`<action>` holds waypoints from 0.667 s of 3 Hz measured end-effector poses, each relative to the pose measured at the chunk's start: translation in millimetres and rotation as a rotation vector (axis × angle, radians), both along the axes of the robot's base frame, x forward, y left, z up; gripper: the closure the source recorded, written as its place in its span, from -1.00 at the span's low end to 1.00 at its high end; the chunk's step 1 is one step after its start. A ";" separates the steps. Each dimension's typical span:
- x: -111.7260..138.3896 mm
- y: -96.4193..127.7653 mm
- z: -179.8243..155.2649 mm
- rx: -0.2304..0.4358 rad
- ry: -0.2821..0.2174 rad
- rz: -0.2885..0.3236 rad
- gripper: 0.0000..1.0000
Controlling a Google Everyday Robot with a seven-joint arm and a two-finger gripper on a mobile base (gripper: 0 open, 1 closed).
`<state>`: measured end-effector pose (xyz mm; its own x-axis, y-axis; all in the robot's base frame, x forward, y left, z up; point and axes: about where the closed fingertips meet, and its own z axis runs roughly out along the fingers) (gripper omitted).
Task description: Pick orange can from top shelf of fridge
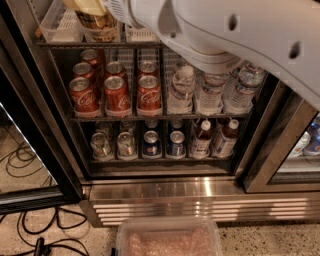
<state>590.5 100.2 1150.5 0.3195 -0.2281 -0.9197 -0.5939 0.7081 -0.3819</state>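
Reaching in from the right with the white arm (240, 30), holding the orange can in the gripper (90, 7) at the upper left, at the top shelf (145, 45) of the fridge (200, 189), above red cola cans (118, 94) and water bottles (210, 92)

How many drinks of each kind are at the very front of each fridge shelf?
Red cola cans: 3
Water bottles: 3
Greenish cans: 2
Blue cans: 2
Small dark bottles: 2
Orange can: 1, in the pincer, top shelf
Total: 13
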 end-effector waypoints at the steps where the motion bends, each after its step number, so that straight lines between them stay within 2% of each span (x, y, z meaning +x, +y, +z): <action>1: -25.4 -32.0 -45.5 -0.043 0.154 0.039 1.00; 2: -56.4 -63.6 -64.0 -0.075 0.254 0.080 1.00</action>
